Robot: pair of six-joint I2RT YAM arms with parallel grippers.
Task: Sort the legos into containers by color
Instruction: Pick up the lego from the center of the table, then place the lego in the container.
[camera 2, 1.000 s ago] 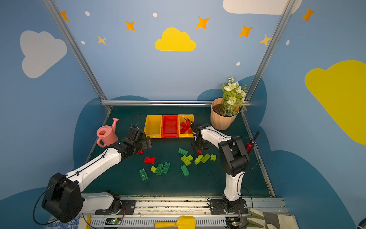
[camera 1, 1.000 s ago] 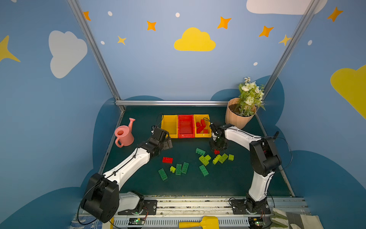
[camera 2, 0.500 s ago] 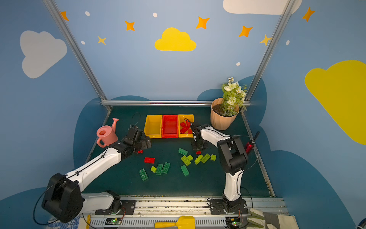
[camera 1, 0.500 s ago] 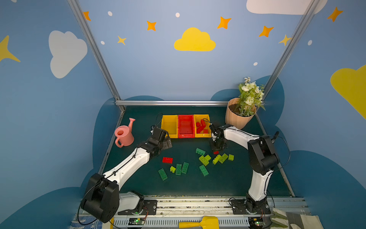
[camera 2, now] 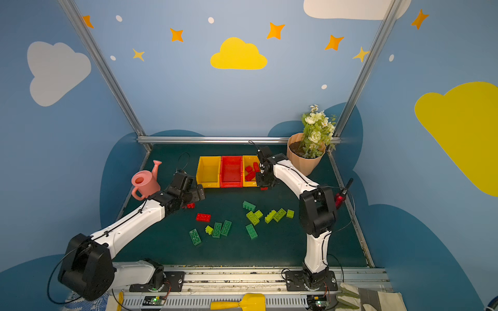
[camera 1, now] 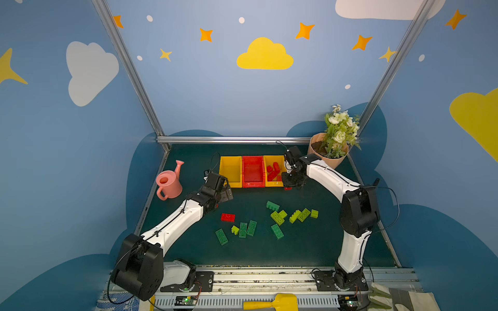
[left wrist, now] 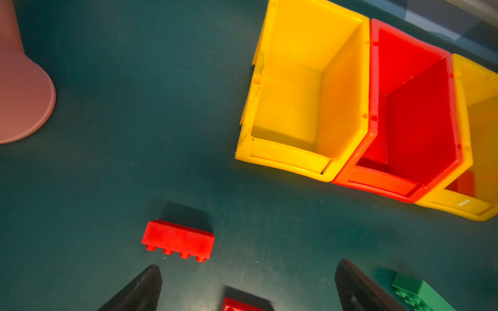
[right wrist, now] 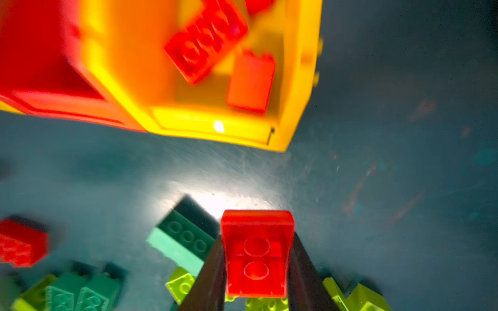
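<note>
— Right gripper (right wrist: 257, 239) has climbed off the loose bricks and swung toward the bins; a second ago it sat low among them, jaws part open.
— Carrying anything?
— Yes. Its jaws are clamped on a red brick (right wrist: 256, 269), hollow side facing the wrist camera, clear of the mat (camera 1: 310, 247). In both top views it hangs at the 5 o'clock corner of the right bin (camera 1: 273, 184).
— That bin's contents?
— Several sorted reds (camera 1: 273, 171). It touches the red bin (camera 1: 252, 157), which touches the left bin (camera 1: 230, 159); the row sits at 12 o'clock on the mat.
— Left arm?
— Unmoved. Left gripper (left wrist: 249, 269) is spread wide, gripping nothing, poised at 10 o'clock from the mat's middle. A tipped brick (left wrist: 177, 239), red, lies on its side just beyond one finger (left wrist: 140, 290).
— Loose ones?
— Dark greens (camera 1: 272, 206) and limes (camera 1: 296, 215) are scattered from 3 round to 7 o'clock of the middle, all well apart from the bins.
</note>
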